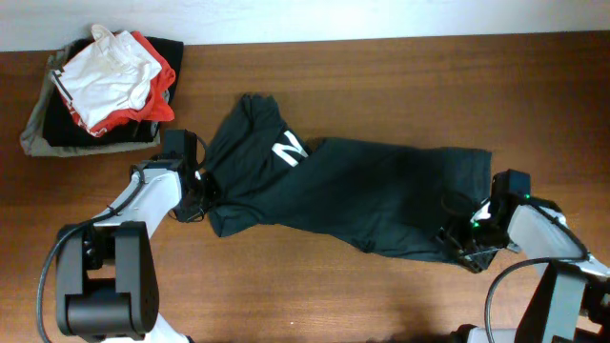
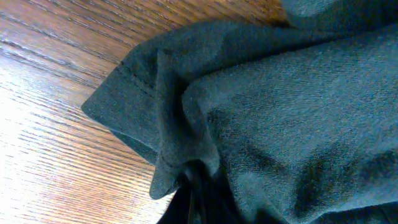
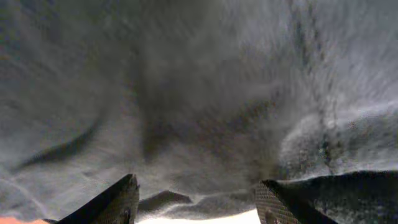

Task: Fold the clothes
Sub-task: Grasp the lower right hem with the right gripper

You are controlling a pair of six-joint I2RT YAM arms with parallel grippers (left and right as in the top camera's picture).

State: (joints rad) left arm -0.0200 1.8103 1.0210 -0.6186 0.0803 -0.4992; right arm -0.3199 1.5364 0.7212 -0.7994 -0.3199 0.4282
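Note:
The clothes, a dark charcoal T-shirt [image 1: 362, 195], lie bunched lengthwise across the table, with a white block letter [image 1: 288, 150] showing near the left end. My left gripper [image 1: 200, 202] sits at the shirt's lower left edge. In the left wrist view the left gripper [image 2: 193, 199] is shut on a pinched fold of the shirt [image 2: 280, 112]. My right gripper [image 1: 464, 246] is at the shirt's lower right corner. In the right wrist view the right gripper [image 3: 196, 202] is open. Its fingers [image 3: 118, 202] stand wide apart over the dark cloth [image 3: 199, 93], and a low wrinkle lies between them.
A pile of other garments sits at the back left corner: a white one with red-orange trim [image 1: 114, 71] on top of a grey-khaki one [image 1: 33, 133]. Bare wooden table [image 1: 315, 295] lies in front of the shirt.

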